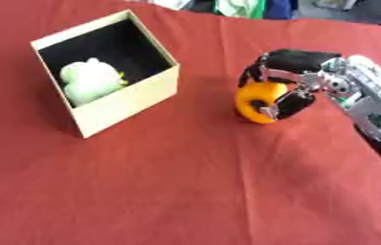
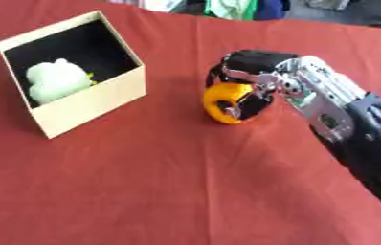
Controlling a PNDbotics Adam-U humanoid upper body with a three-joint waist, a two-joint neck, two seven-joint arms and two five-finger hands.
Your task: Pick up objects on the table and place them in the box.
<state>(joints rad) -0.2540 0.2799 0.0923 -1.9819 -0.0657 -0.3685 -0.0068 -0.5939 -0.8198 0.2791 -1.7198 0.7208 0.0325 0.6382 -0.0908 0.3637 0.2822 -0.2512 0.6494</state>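
Observation:
An orange round object [image 1: 255, 101] rests on the red cloth to the right of the box. My right hand [image 1: 290, 79] reaches in from the right and curls its fingers and thumb round it. The cream cardboard box [image 1: 131, 102] with a black inside stands at the upper left, open at the top. A pale green soft toy [image 1: 90, 79] lies inside it. My left hand shows in neither view.
Red cloth [image 1: 169, 191] covers the whole table, with wide free room in front and to the left of the hand. Coloured fabric [image 1: 240, 7] lies past the far edge.

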